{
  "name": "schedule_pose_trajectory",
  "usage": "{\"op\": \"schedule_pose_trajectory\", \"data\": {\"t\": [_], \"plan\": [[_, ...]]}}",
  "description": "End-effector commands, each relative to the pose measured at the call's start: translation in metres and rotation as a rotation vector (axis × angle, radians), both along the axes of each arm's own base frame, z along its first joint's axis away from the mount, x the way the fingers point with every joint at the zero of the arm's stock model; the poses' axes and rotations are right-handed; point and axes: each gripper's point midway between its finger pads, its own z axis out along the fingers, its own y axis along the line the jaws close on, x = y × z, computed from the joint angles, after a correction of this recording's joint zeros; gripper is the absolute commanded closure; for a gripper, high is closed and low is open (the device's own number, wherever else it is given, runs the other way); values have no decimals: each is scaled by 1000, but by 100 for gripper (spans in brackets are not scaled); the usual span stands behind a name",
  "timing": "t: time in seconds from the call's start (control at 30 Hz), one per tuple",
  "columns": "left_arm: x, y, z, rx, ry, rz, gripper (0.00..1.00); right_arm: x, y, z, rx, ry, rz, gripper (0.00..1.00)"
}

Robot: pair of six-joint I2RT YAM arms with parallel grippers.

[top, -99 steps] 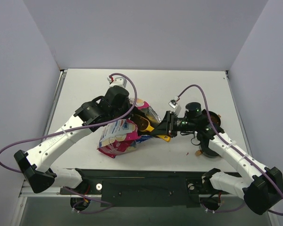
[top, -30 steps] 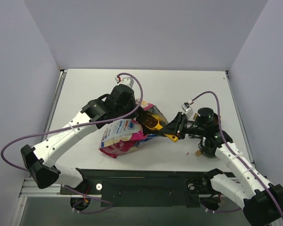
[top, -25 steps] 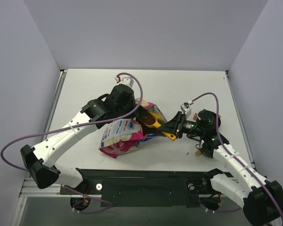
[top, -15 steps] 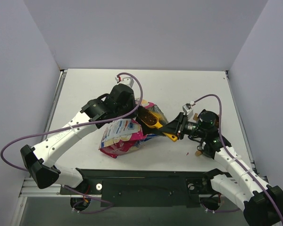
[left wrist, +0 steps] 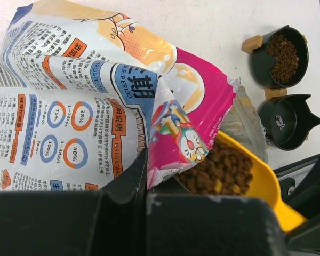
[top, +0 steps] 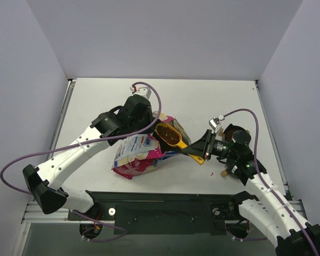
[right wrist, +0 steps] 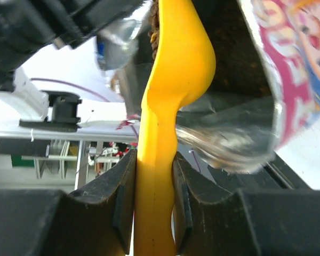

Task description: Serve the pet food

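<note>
The pet food lies heaped in a yellow scoop at the lower right of the left wrist view, right at the torn mouth of the pink-and-blue bag. In the top view the loaded scoop sits at centre frame, beside the bag's opening. The likeliest trouble is a spill. The load is piled high and the scoop is held far down its handle, so a small roll of the wrist would probably shed pellets onto the desk. The crinkled foil lip of the bag could also snag the scoop's rim as it leaves. The upper bowl already holds kibble and the lower bowl is bare. Both stand well apart from the scoop, so the carry crosses open desk. The right gripper is pressed against the handle from both sides, its fingers spread only as far as the handle's width. The left gripper appears nearly closed, pinching a fold of the bag's edge and holding the mouth up. If that pinch slips, the flap would likely sag onto the scoop.
</note>
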Motion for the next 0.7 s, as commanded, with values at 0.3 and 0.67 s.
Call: {"op": "schedule_pose_trajectory", "data": {"t": [0.3,0.67], "plan": [[19,-9,51,-112,-115,10,100,13,6,34,79,-142,53,100],[25,-4,48,-69,-110,42,100,-11,-6,27,63,-107,21,100]]}}
